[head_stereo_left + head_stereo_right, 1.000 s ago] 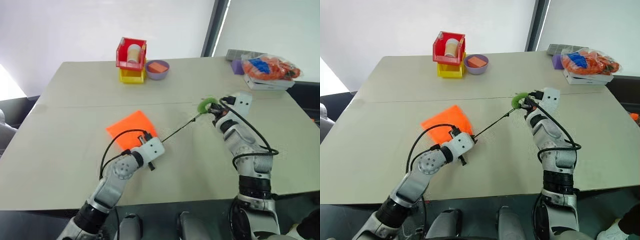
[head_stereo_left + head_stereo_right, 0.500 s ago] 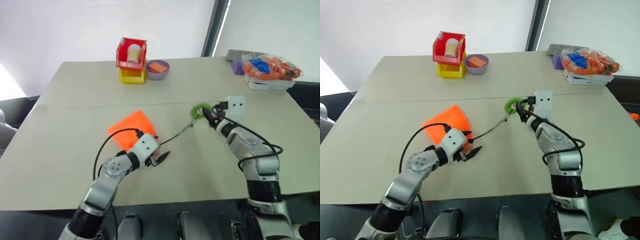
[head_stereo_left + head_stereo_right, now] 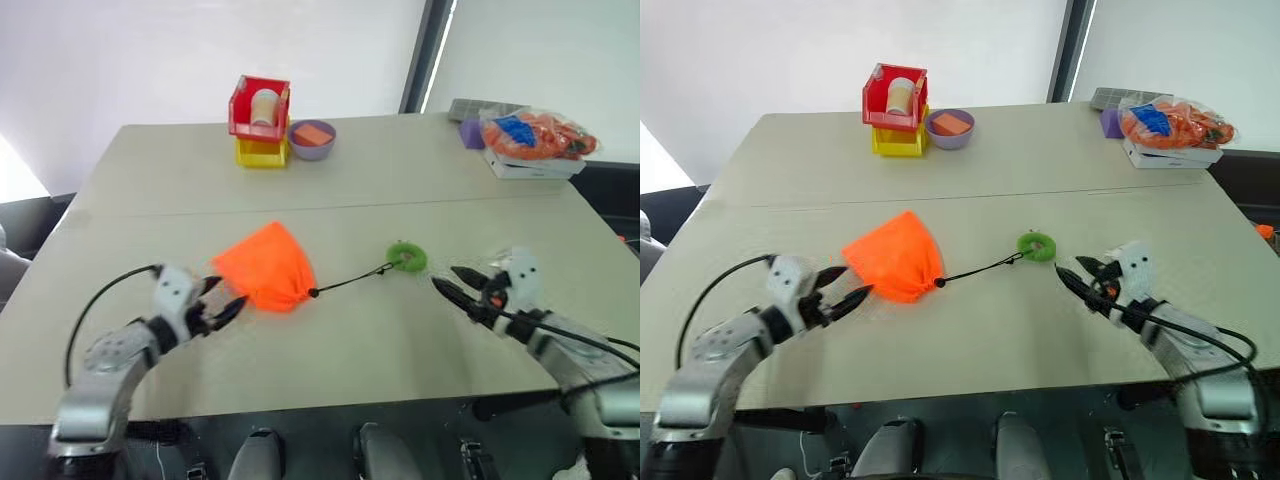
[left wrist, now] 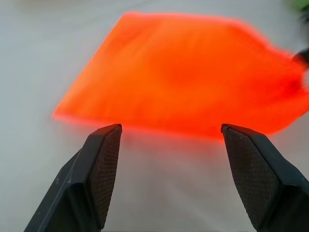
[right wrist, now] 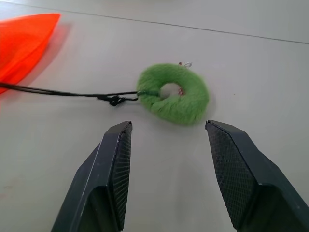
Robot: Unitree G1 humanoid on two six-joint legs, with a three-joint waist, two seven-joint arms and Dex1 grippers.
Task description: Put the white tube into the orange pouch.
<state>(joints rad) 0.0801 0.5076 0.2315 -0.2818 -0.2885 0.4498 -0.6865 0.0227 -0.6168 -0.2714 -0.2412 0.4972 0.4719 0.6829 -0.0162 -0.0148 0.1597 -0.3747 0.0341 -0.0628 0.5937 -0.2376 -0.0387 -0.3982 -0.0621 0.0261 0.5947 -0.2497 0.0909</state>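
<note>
Both of my grippers stand open and empty: the left gripper [image 3: 222,312] just beside the orange pouch [image 3: 263,267], the right gripper [image 3: 459,290] near the green ring [image 5: 174,93] on its black cord [image 3: 350,281]. No white tube is visible — the pouch lies bunched at its neck, so I judge it inside and the task near done. Next calls only for clearing my arms; the table [image 3: 400,170] beyond the pouch is open, its near edge close.

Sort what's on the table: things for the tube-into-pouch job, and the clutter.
Job:
- orange pouch, cinched, with black cord and green ring
- left pincer and right pincer, both open and empty

Lying about:
- red bin on yellow bin
- purple bowl
- clear bag of orange items
</note>
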